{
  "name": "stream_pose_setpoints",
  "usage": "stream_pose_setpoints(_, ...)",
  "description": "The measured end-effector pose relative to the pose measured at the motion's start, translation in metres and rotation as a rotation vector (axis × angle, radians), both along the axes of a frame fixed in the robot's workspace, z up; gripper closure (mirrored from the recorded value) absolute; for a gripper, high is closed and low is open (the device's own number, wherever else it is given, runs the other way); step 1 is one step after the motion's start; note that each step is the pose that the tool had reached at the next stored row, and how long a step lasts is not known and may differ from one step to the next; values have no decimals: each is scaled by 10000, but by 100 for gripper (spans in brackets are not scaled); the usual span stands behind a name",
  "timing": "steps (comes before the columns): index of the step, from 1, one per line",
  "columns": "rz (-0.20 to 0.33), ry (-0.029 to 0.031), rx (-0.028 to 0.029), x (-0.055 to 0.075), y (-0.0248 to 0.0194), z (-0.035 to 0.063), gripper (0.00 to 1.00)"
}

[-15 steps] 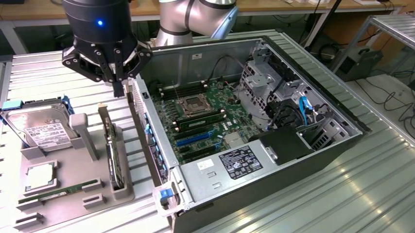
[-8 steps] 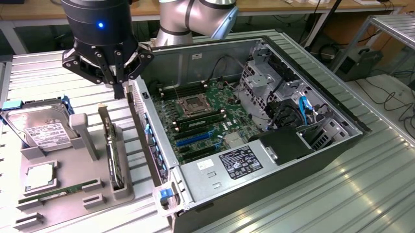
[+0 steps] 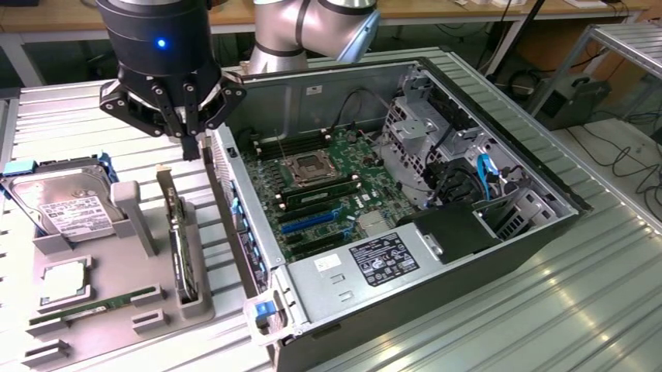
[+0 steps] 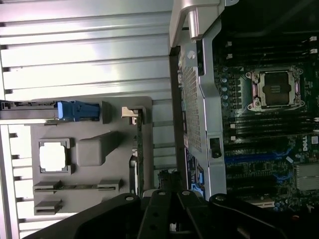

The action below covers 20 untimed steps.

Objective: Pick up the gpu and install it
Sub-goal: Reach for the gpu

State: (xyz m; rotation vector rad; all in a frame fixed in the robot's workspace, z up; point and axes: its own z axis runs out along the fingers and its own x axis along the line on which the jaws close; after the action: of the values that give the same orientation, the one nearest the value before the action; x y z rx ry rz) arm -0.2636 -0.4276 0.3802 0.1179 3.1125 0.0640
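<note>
The gpu (image 3: 182, 248) is a thin dark card standing on edge in a slot of the grey holder (image 3: 124, 256), its pale metal bracket at the far end. In the wrist view the gpu (image 4: 140, 149) appears edge-on, with the bracket tab by the holder's corner. My gripper (image 3: 191, 149) hangs high above the gap between the holder and the case. Its fingers are shut together, hold nothing and stay clear of the card. The open computer case (image 3: 497, 116) lies at the exterior view's right, and blue expansion slots (image 3: 310, 221) show on its motherboard (image 3: 321, 186).
The holder also carries a hard drive (image 3: 62, 205) with a white label, a CPU (image 3: 64, 283) and a green RAM stick (image 3: 98, 304). The case's near wall (image 3: 232, 225) rises right beside the holder. Cables and drive cages (image 3: 435, 139) crowd the case's far side.
</note>
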Motion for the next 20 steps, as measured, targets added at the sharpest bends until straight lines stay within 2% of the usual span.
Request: stream_pose_setpoints(20, 0, 0, -1, 0, -94, -12, 89)
